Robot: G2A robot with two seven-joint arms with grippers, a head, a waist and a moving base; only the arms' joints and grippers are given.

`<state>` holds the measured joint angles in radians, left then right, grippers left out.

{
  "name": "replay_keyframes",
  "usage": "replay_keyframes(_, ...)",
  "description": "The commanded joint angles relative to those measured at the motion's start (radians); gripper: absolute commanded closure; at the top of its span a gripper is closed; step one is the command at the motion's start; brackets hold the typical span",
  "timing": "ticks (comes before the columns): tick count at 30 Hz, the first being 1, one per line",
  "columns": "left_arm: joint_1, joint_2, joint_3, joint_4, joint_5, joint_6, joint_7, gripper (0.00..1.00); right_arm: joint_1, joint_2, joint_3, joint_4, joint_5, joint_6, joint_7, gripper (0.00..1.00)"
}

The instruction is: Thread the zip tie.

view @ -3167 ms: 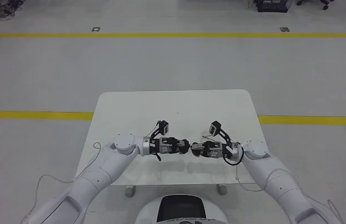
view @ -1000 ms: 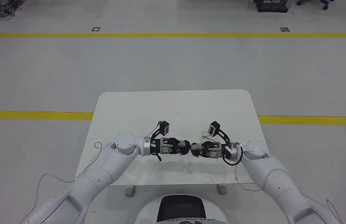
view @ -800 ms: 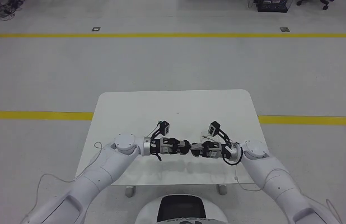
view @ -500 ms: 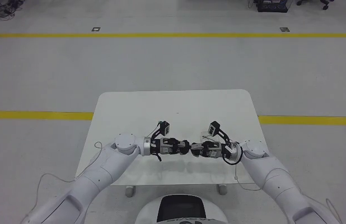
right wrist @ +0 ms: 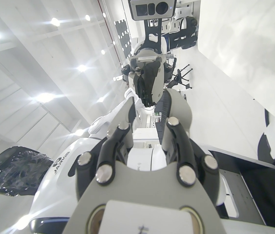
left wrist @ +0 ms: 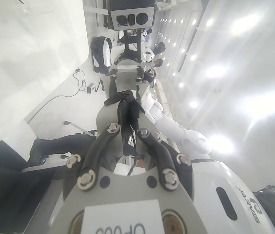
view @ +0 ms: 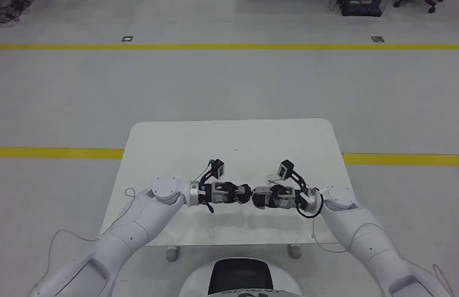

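Zip tie (right wrist: 143, 93) comes last by size. First there is one white tabletop (view: 229, 141), flat with rounded corners. Over its near half two glossy white arms, left arm (view: 137, 229) and right arm (view: 367, 234), meet head-on, each ending in one pincer of grey plate and black linkages. The right pincer (right wrist: 150, 98) stands with its two fingers apart and a clear gap between them (nothing gripped). The left pincer (left wrist: 127, 114) is pinched narrow around the single tie, a thin black strip held in the air above the tabletop, just in front of the right one's fingertips (contact there I cannot tell).
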<state>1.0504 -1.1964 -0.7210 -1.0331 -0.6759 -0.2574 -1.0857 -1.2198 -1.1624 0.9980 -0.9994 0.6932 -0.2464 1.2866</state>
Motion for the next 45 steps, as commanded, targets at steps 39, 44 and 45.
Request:
replay_keyframes(39,0.137,0.031,-0.134,-0.188,0.521,-0.083,0.297,1.00,-0.010,0.004,0.021,-0.008,0.015,-0.007,-0.004,0.00)
replay_keyframes(44,0.137,0.031,-0.134,-0.188,0.523,-0.081,0.302,1.00,-0.010,0.004,0.021,-0.008,0.015,-0.007,-0.004,0.00)
replay_keyframes(45,0.139,0.031,-0.130,-0.193,0.548,-0.076,0.325,1.00,-0.011,0.005,0.022,-0.011,0.008,-0.008,-0.022,0.00)
